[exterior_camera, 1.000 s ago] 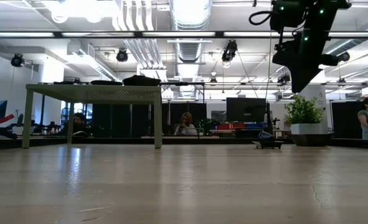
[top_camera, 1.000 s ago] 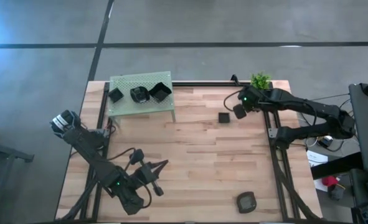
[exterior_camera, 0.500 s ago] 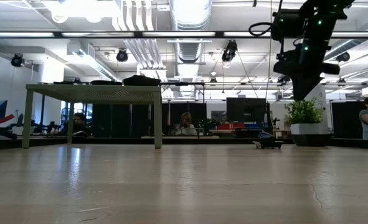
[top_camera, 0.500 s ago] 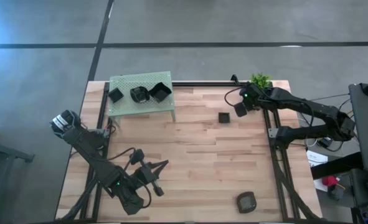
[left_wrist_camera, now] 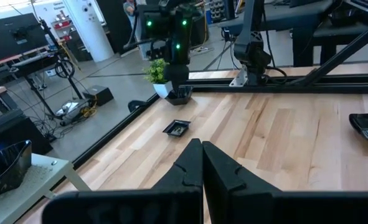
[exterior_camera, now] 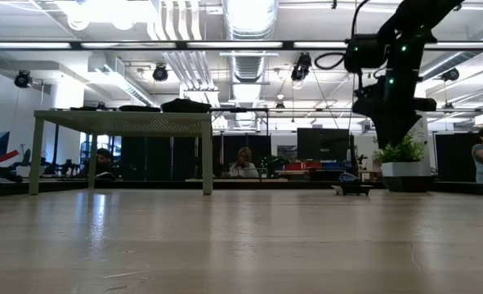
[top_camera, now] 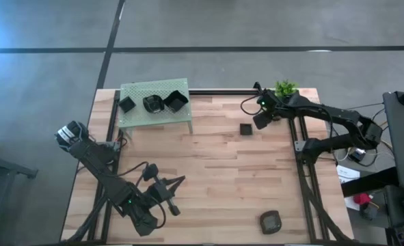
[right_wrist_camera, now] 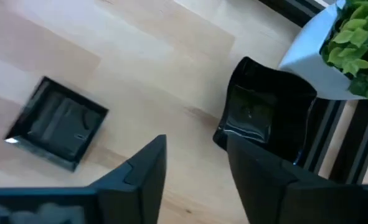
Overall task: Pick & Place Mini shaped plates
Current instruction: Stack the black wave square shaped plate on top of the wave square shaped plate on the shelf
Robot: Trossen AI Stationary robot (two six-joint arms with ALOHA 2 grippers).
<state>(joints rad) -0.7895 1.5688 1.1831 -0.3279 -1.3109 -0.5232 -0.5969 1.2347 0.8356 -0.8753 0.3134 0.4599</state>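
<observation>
Three mini shaped plates (top_camera: 152, 103) sit on the green perforated platform (top_camera: 139, 117) at the far left. A small square plate (top_camera: 245, 128) (right_wrist_camera: 58, 123) lies flat on the wood. An angular black plate (right_wrist_camera: 264, 112) rests beside the plant's white pot (right_wrist_camera: 314, 59). My right gripper (right_wrist_camera: 193, 168) hangs open above the table between these two plates, pointing steeply down, with nothing between its fingers. Another dark plate (top_camera: 271, 221) lies near the front right. My left gripper (left_wrist_camera: 201, 165) is shut and empty above the near left of the table (top_camera: 178, 181).
The potted plant (top_camera: 286, 87) stands at the far right corner, close to my right gripper. Black frame rails (top_camera: 303, 171) run along the table's left, right and far edges. Bare wood (top_camera: 215, 178) spreads across the middle. People sit in the room beyond the table.
My right gripper has sunk toward the table and drifted a little toward the left edge, ending over the angular plate next to the plant. My left arm has kept still.
</observation>
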